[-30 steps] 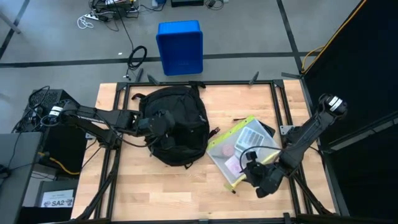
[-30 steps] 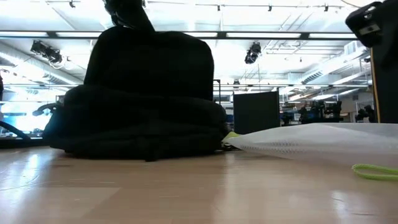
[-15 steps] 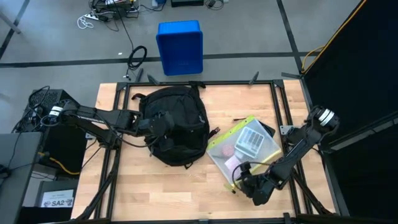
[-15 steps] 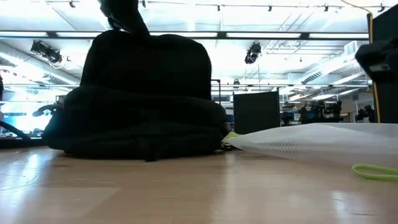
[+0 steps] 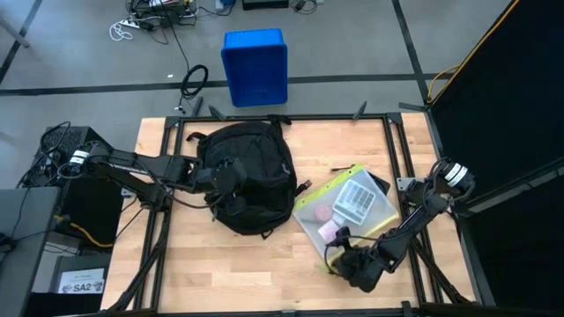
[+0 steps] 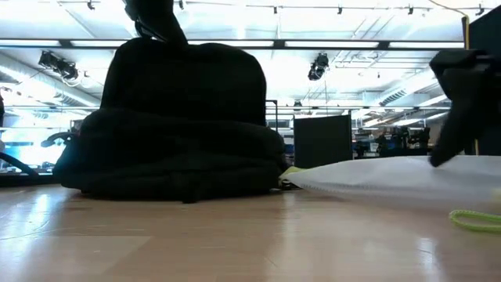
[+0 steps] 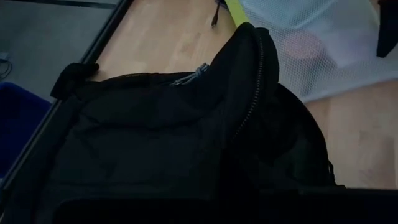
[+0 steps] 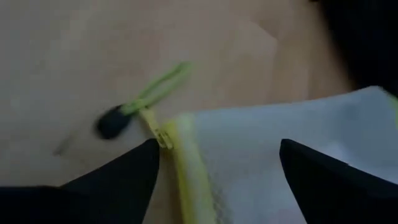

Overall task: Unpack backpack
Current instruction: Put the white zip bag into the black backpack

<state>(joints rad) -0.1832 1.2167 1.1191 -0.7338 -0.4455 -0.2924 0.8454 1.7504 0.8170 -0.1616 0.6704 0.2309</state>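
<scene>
A white mesh pouch (image 5: 345,210) lay just beyond the right gripper (image 5: 345,261), whose jaws stood apart, holding nothing. The left gripper (image 5: 222,176), jaws together, pressed against the backpack (image 5: 251,180).

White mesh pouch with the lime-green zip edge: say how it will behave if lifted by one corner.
The white mesh zip pouch looks soft, so it would probably sag. The items visible inside may slide toward the low end. Lying flat on the wooden table, it seems unlikely to roll.

We see the right gripper (image 5: 345,264) slid toward the lower left, off the mesh pouch (image 5: 342,210). Its jaws spread wider too.
</scene>
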